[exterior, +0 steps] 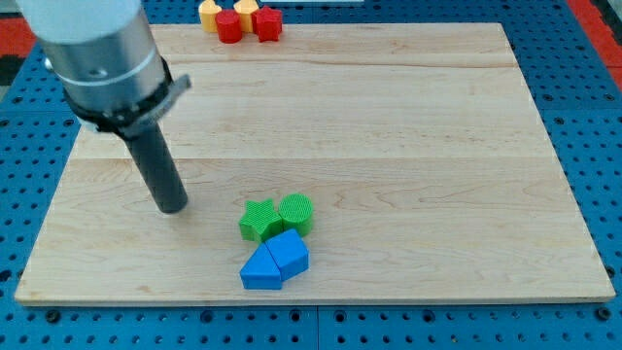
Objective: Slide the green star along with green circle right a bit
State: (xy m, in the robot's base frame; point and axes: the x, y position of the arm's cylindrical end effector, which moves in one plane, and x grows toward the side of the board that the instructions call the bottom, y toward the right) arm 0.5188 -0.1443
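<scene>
A green star (259, 220) lies on the wooden board (389, 126), below the middle. A green circle (296, 211) touches its right side. Two blue blocks sit just below them: a blue triangle-like block (260, 269) and a blue block (289, 251) with a pointed top, touching each other. My tip (173, 206) rests on the board to the left of the green star, a short gap apart from it.
At the view's top edge of the board stand a yellow block (208, 14), a red round block (229, 26), a yellow block (246, 13) and a red block (268, 23), close together. Blue pegboard (593, 97) surrounds the board.
</scene>
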